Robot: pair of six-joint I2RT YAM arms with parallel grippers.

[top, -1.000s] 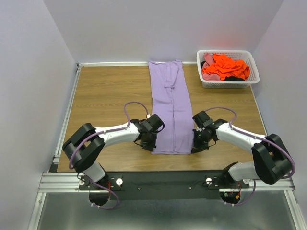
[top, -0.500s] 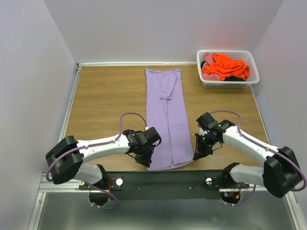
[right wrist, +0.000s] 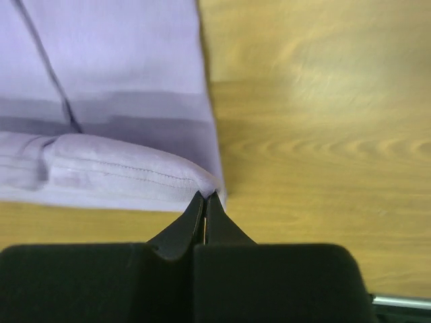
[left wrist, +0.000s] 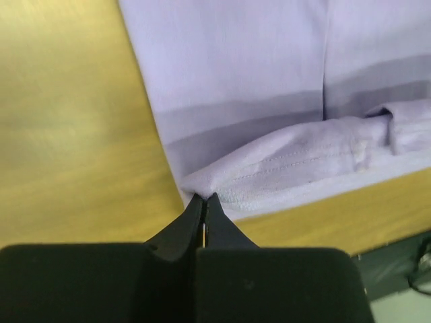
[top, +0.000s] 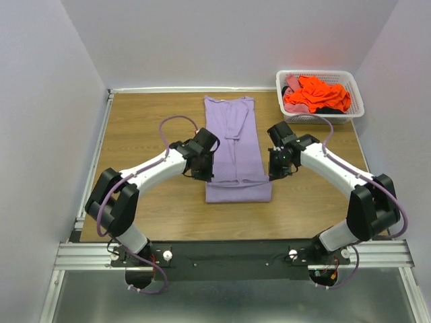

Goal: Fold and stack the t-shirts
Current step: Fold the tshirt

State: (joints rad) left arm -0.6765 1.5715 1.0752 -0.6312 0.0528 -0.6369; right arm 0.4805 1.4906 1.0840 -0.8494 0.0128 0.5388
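The lavender t-shirt (top: 234, 141) lies as a long narrow strip down the middle of the table, its near end doubled back over itself. My left gripper (top: 208, 177) is shut on the left corner of the hem (left wrist: 283, 168). My right gripper (top: 271, 175) is shut on the right corner of the hem (right wrist: 128, 171). Both hold the hem a little above the layer beneath, in the near part of the strip. Orange and pink t-shirts (top: 315, 94) are heaped in the basket.
The white lattice basket (top: 320, 116) stands at the back right corner. Bare wooden table (top: 148, 128) lies left of the shirt and to its right. A metal rail (top: 236, 252) runs along the near edge.
Both grippers have carried the shirt's near hem away from the table's front edge toward the back, folding the near end over the strip.
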